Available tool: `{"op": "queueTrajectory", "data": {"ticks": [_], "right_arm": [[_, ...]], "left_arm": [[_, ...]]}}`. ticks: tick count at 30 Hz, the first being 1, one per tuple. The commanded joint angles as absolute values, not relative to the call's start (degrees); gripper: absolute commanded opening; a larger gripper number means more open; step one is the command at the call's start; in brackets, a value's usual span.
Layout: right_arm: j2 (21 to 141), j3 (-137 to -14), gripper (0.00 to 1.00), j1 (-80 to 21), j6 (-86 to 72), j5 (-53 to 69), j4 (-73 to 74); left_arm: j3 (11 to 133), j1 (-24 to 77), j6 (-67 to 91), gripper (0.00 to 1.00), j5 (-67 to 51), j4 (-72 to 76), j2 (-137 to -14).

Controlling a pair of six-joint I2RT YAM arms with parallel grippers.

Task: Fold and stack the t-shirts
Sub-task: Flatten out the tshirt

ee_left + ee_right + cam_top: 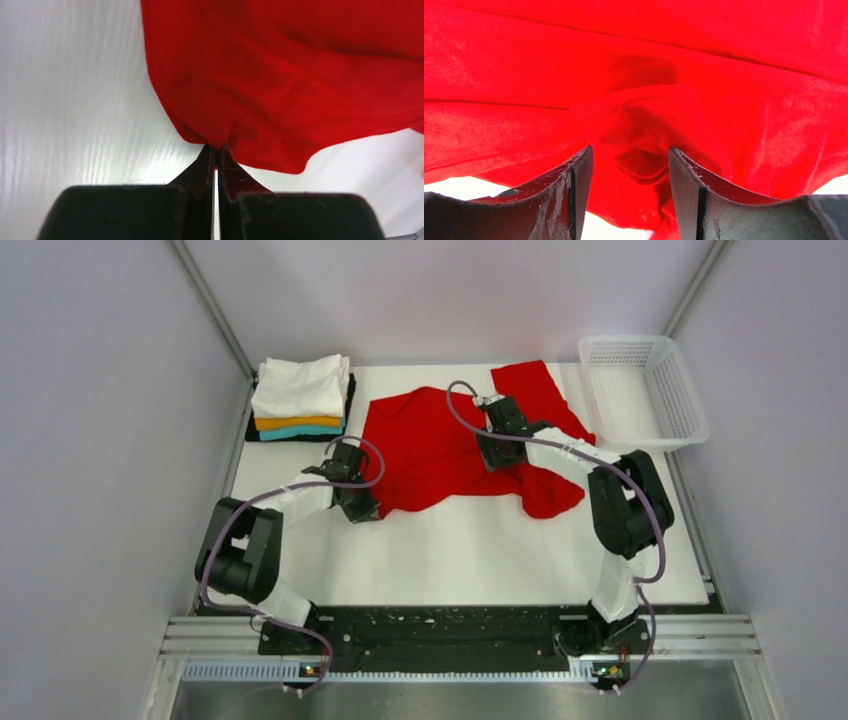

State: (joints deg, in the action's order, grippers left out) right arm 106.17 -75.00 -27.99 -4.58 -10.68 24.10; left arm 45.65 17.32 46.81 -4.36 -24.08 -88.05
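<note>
A bright red t-shirt (440, 445) lies crumpled across the middle of the white table. My left gripper (362, 508) is shut on its near left hem corner; in the left wrist view the tips (216, 148) pinch the red edge (260, 100). My right gripper (497, 462) is open over the shirt's middle right; in the right wrist view its jaws stand apart with bunched red cloth (644, 125) between them (630, 155). A stack of folded t-shirts (300, 398), white on top, then orange, teal and black, sits at the back left.
A white plastic mesh basket (642, 390) stands at the back right corner. Grey walls enclose the table on three sides. Bare white table (470, 555) lies between the shirt and the arm bases.
</note>
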Motion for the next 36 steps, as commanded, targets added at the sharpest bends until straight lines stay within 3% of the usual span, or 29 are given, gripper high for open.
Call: {"op": "queueTrajectory", "data": {"ticks": [1,8,15,28,36], "right_arm": [[108.93,-76.73,0.55,-28.13,3.06,-10.3,20.93],[106.59,-73.9,0.53,-28.17,12.15,-2.83,20.46],[110.02,-75.27,0.52,-27.45,14.2,-11.09,18.92],[104.23,-74.4,0.02,-26.95,10.56,-13.71,22.54],[94.24,-69.67,0.0,-30.39,5.72,-3.35,34.14]], "left_arm": [[47.99,17.62,46.85,0.0,2.38,-25.08,-94.2],[48.36,17.5,47.26,0.0,5.98,-27.29,-92.82],[49.59,17.49,47.07,0.0,7.59,-29.17,-91.76],[50.25,17.01,47.68,0.0,10.19,-31.03,-89.65],[50.79,17.05,47.8,0.0,11.68,-34.09,-85.78]]}}
